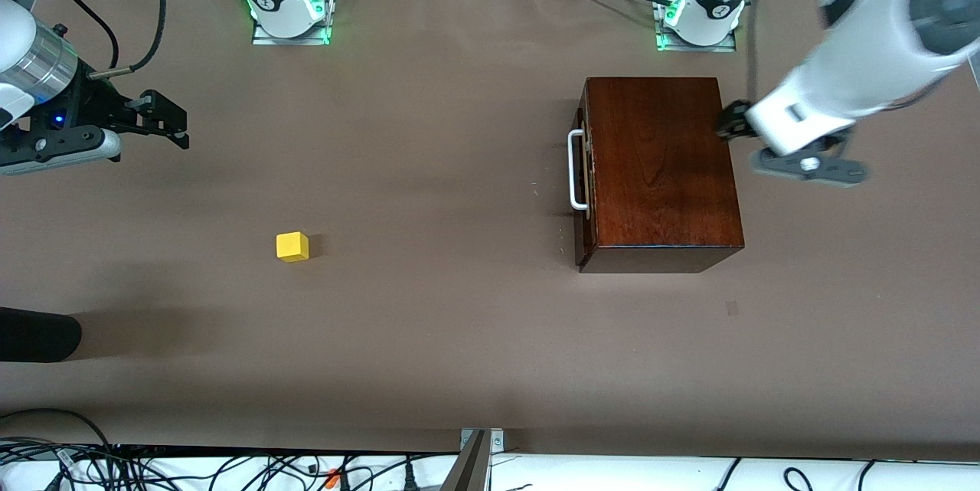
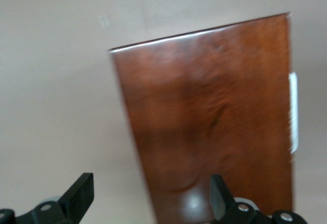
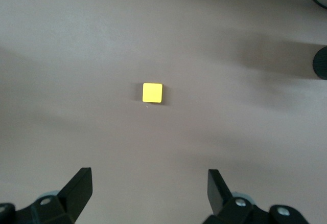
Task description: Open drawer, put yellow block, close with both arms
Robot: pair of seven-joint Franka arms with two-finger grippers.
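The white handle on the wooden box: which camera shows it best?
The front view: the white handle shows whole on the shut drawer. The left wrist view catches only a blurred sliver at the box's edge. The right wrist view misses it.

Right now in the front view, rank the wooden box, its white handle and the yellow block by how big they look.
1. Wooden box, by far the largest.
2. White handle.
3. Yellow block, smallest, though close to the handle in apparent area.

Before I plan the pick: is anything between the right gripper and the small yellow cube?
Nothing visible: bare table separates the open right gripper from the small yellow cube. The dark wooden box's drawer is shut, blocking placement.
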